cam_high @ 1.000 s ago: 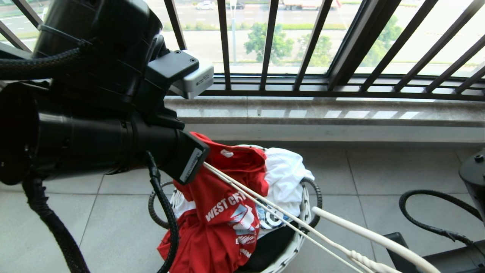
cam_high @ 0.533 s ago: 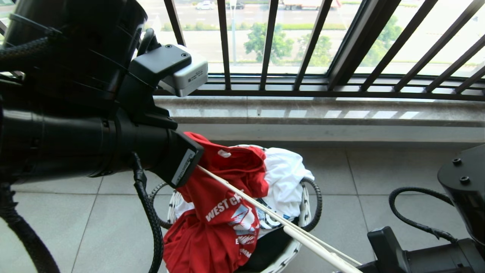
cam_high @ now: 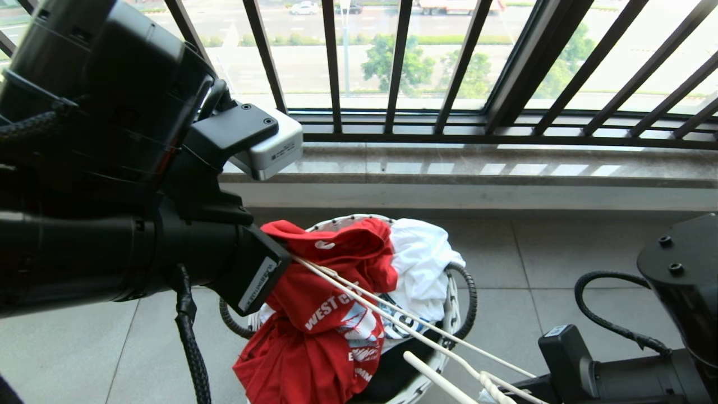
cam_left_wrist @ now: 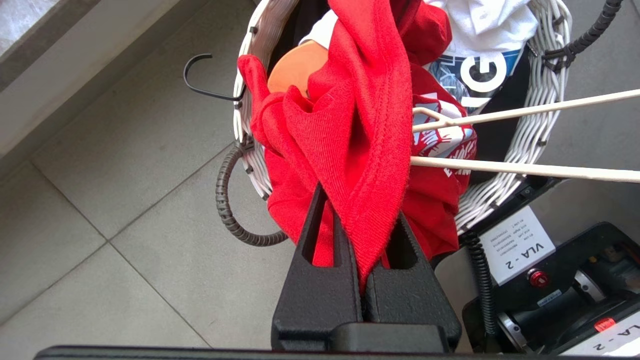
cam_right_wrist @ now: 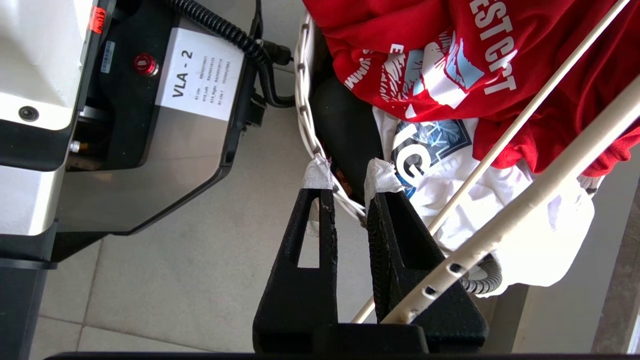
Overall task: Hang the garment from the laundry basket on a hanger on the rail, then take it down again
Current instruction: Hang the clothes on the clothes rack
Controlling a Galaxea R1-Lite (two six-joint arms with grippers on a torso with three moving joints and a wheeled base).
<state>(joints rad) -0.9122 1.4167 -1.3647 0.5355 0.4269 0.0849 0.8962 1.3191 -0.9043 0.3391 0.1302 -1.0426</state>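
Left claw [cam_left_wrist: 367,235]: we had it clenched hard on a fold of the red T-shirt [cam_high: 331,314], the cloth pinched right between the jaws and bunched up above the basket.
Red T-shirt: we saw it half out of the laundry basket [cam_high: 454,306], one end raised at our left claw, the rest draped over the near rim and hanging down the basket's side, lettering facing us.
Hanger [cam_high: 392,317]: its thin off-white wires ran slantwise across the front of the shirt, from beside the left claw down toward our right arm; in the left wrist view two wires [cam_left_wrist: 525,170] crossed just beside the gripped fold.
Right claw [cam_right_wrist: 350,187]: we found it low at the basket's rim, its padded fingers [cam_right_wrist: 381,177] set closely either side of the white woven edge; whether it was gripping anything, we could not tell. The hanger's thicker holed bar [cam_right_wrist: 525,200] lay across its far finger.
In the way: a white printed garment [cam_high: 420,264] sat piled in the basket right behind the shirt, with a dark one [cam_high: 398,365] under it, and a small black hook [cam_left_wrist: 200,75] stuck out over the basket's rim.
Around us: grey tiled floor [cam_high: 561,264], a stone window ledge [cam_high: 477,168] and the dark window railing [cam_high: 404,62] beyond; our own labelled base [cam_right_wrist: 195,75] stood just beside the basket.
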